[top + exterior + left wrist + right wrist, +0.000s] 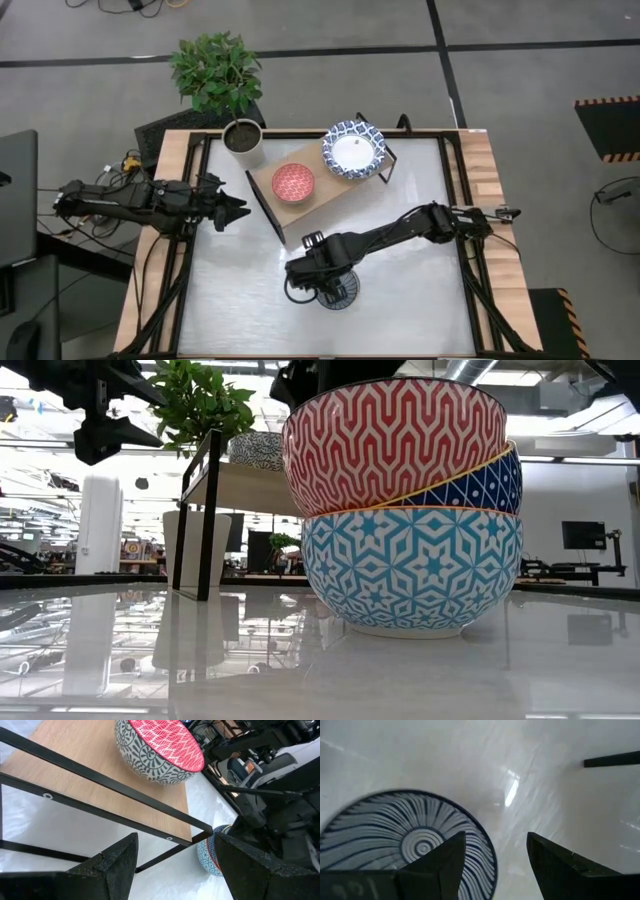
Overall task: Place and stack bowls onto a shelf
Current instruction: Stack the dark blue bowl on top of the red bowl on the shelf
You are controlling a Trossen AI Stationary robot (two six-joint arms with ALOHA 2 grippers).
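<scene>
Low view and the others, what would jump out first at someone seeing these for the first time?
The stack of three patterned bowls fills the low view, standing on the white table with the right gripper, open, directly above it. On the shelf sit a red bowl and a blue-and-white bowl; a leafy plant stands behind.

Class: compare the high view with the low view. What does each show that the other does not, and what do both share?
Only the high view shows both arms from above: the left gripper beside the shelf and the right gripper over the table. It also shows the insides of the shelf's red-patterned bowl and blue-and-white bowl.

Only the low view shows the stack from the side: a red zigzag bowl on top, a tilted dark blue bowl, and a teal bowl beneath.

Both show the shelf and the plant.
</scene>
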